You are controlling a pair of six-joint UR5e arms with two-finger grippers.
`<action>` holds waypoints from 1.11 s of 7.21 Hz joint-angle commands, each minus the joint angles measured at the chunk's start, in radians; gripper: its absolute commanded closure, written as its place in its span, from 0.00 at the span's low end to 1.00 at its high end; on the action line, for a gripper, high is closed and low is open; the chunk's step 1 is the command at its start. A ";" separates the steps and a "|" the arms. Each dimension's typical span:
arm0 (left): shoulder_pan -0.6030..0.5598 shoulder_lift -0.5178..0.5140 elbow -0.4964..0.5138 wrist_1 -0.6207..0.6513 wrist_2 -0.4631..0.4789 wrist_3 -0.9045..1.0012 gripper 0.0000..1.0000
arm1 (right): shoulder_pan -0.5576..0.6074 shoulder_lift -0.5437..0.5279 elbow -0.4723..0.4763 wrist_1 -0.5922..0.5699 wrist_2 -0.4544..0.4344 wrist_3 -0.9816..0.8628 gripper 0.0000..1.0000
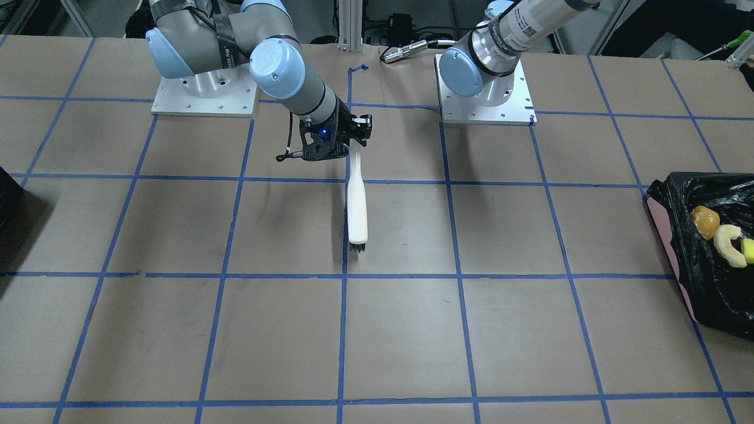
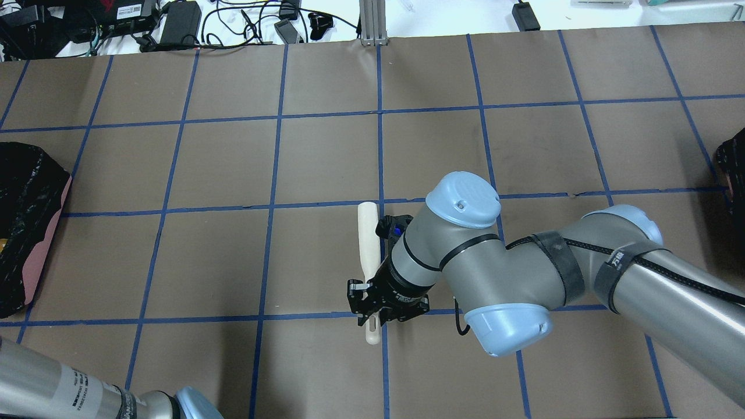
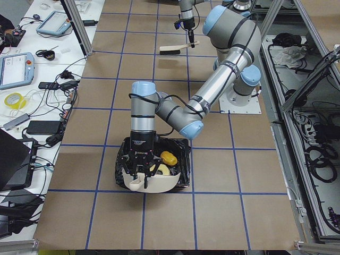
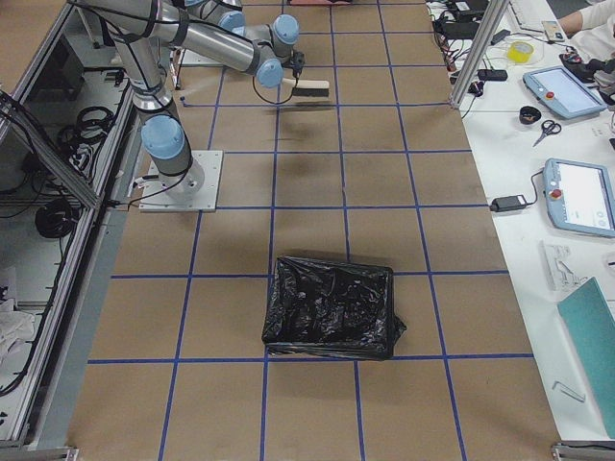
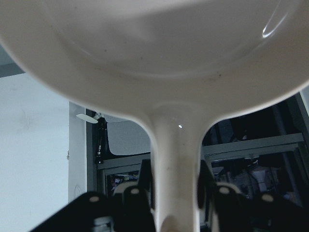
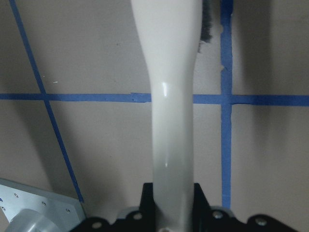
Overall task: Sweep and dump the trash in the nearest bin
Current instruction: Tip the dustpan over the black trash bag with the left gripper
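Exterior front-facing view, left to right: the right claw (image 1: 353, 144) grips the smooth white plastic brush (image 1: 357, 203) by its slim handle, dark bristles at the far end, above the brown paper counter (image 1: 412, 330) and well apart from the bin (image 1: 683, 188). Inside the bin's crinkled, shiny black liner lies the trash: glossy orange oval (image 1: 705, 222), curved beige croissant (image 1: 728, 244) and yellow-green wedge (image 1: 748, 250). The left claw (image 5: 175, 193) clamps the glossy white dustpan (image 5: 159, 48) by its handle at the bin's edge. Dumping looks done; only putting the tools down seems left.
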 commanded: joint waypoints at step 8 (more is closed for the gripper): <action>-0.288 0.083 0.087 -0.465 -0.280 -0.706 1.00 | -0.051 0.000 0.042 -0.027 0.039 -0.010 1.00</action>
